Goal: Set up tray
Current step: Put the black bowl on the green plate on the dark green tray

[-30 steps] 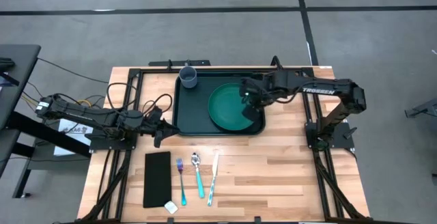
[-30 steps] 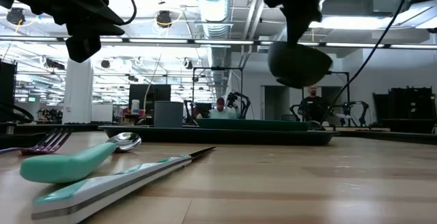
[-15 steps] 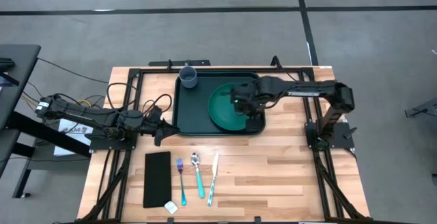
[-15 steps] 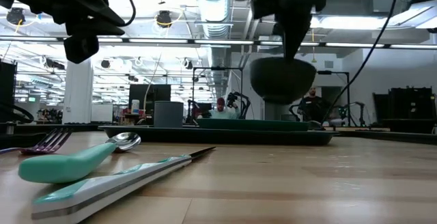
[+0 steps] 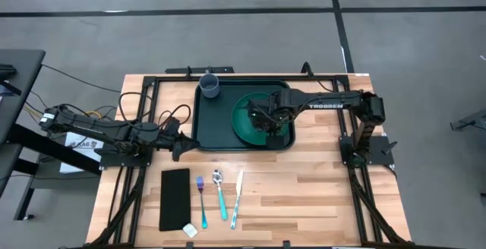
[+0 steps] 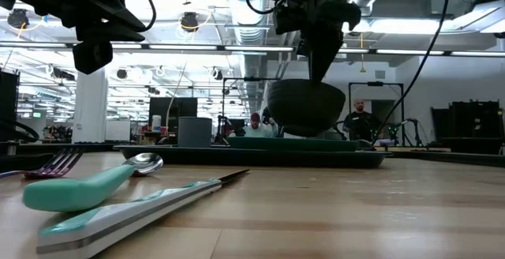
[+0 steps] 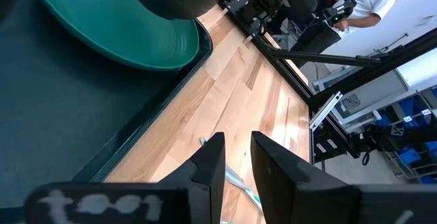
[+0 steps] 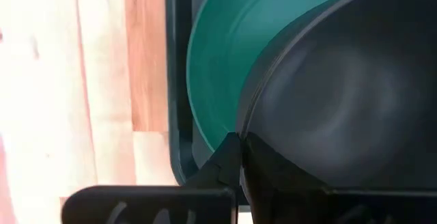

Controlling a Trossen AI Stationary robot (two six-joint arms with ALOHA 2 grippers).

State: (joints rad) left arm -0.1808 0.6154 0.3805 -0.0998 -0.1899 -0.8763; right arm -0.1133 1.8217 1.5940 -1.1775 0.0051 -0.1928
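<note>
Pinching the rim of a dark bowl (image 8: 341, 108): right gripper (image 5: 263, 118), fingers pressed together on the bowl's edge, as the right wrist view shows. Hanging directly beneath that gripper in the low view, the dark bowl (image 6: 305, 107), right way up, hovering just above a round green plate (image 5: 249, 124). Lying under bowl and gripper, the plate, resting inside the tray (image 5: 209, 124), the large dark green rectangular one, sitting at the far middle of the wooden table (image 5: 304, 188). Reaching in from the right gripper's own side, its dark arm stretching across the tray's right rim.

Standing farther off from the right gripper, at the tray's far left corner, a grey cup (image 5: 209, 86), upright.

Waiting just outside the tray's left edge, well apart from the right gripper: left gripper (image 5: 179, 144), fingers (image 7: 208, 162) sitting slightly apart with a narrow gap between them, gripping nothing, hovering over bare wood.

Lying on the near side of the table, between the two grippers but closer to the left one, four things in a row, none touching the tray: a flat black napkin (image 5: 175, 198), a fork (image 5: 201, 193), a teal-handled spoon (image 5: 220, 195) and a knife (image 5: 237, 197).

Showing beyond the table in the low view, people in the room behind (image 6: 360, 118).
</note>
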